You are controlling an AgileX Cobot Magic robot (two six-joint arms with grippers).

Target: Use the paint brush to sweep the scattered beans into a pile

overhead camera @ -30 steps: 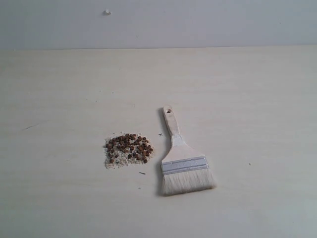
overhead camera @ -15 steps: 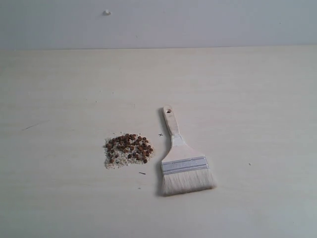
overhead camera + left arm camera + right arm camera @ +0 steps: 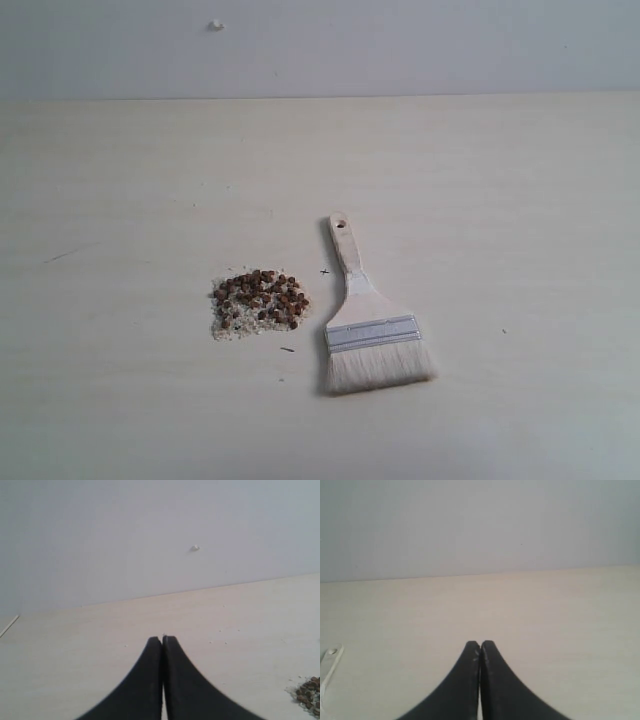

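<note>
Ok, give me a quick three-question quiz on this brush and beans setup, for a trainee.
1. True or false: the brush lies on the table with no claw holding it.
2. In the exterior view, where do the beans sit? A) left of the brush B) right of the brush C) on its bristles
3. Fill in: the left claw and the right claw are both ____.
Key: 1 true; 2 A; 3 shut.
</note>
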